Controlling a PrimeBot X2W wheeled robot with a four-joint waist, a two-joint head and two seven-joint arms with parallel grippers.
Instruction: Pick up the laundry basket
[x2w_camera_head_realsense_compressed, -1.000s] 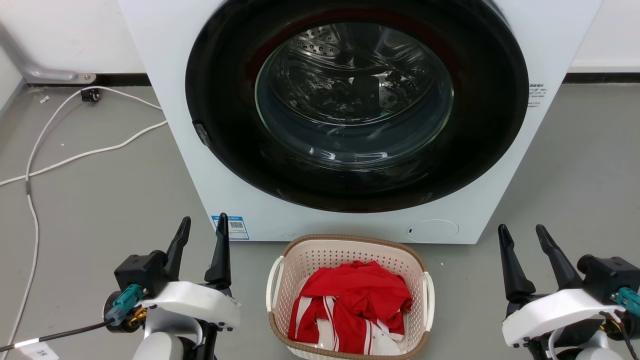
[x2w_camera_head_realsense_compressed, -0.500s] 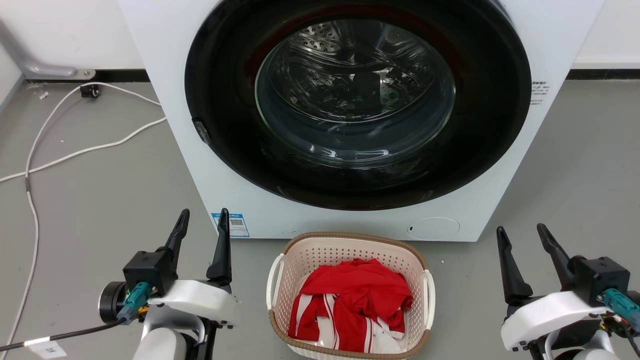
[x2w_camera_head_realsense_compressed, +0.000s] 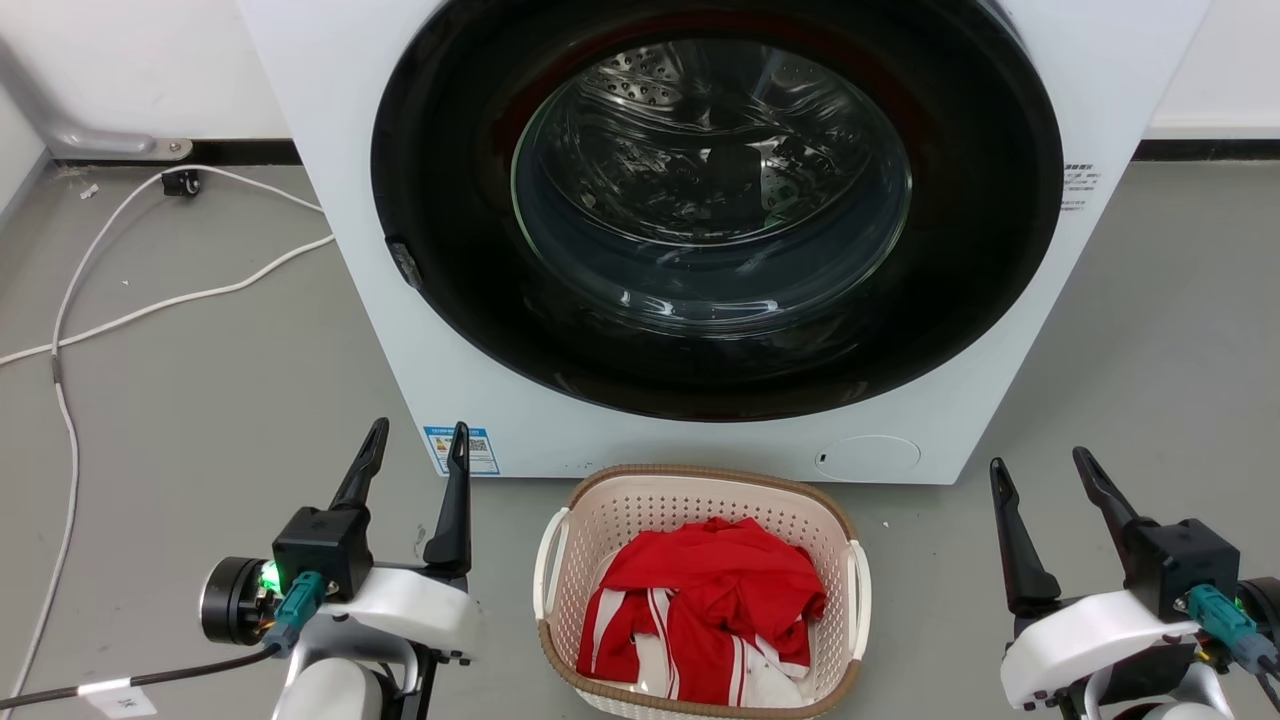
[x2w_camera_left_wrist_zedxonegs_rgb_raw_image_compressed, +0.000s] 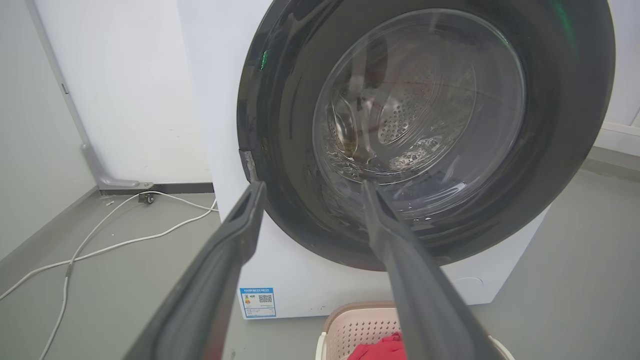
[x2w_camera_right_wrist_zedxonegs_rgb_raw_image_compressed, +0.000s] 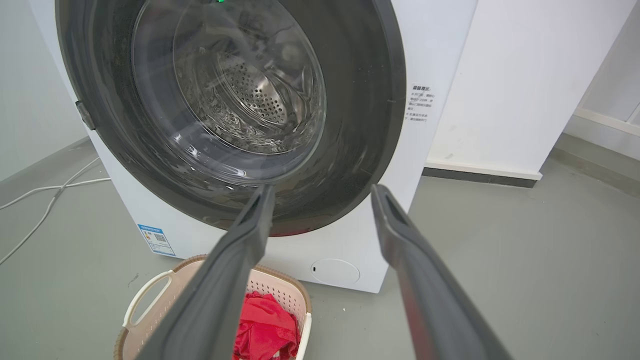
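Grey floor (x2w_camera_head_realsense_compressed: 200, 420) runs under everything, w/ the robot's two arms nearest the camera. Its left gripper (x2w_camera_head_realsense_compressed: 420, 428) sits at lower left, fingers spread w/ nothing between them. Its right gripper (x2w_camera_head_realsense_compressed: 1038, 460) sits at lower right, likewise spread and empty. Both point up the head view, toward the washer, not at the basket.

Between the two, on the floor, stands the laundry basket (x2w_camera_head_realsense_compressed: 690, 505) — upright, near end cut by the frame's bottom edge, so its long axis can't be told for sure. Red clothes (x2w_camera_head_realsense_compressed: 710, 600) w/ white stripes lie heaped inside. The white handles face outward: left handle (x2w_camera_head_realsense_compressed: 546, 560) toward the left gripper, right handle (x2w_camera_head_realsense_compressed: 858, 585) toward the right one. So the basket lies inboard of each gripper, i.e. to the right of the left one and to the left of the right one, apart from both. The left gripper looks nearer its handle.

In the wrist views the basket sits low, under the fingers' line, at lower right for the left arm and lower left for the right arm. By that reading, each arm must swing inward and drop to reach a handle.

Just behind the basket rises the washer (x2w_camera_head_realsense_compressed: 340, 250) w/ its round dark door (x2w_camera_head_realsense_compressed: 450, 200) and a blue sticker (x2w_camera_head_realsense_compressed: 485, 455) beside the left fingertips. Farther off a white cable (x2w_camera_head_realsense_compressed: 180, 301) trails back to the wall (x2w_camera_head_realsense_compressed: 150, 60).
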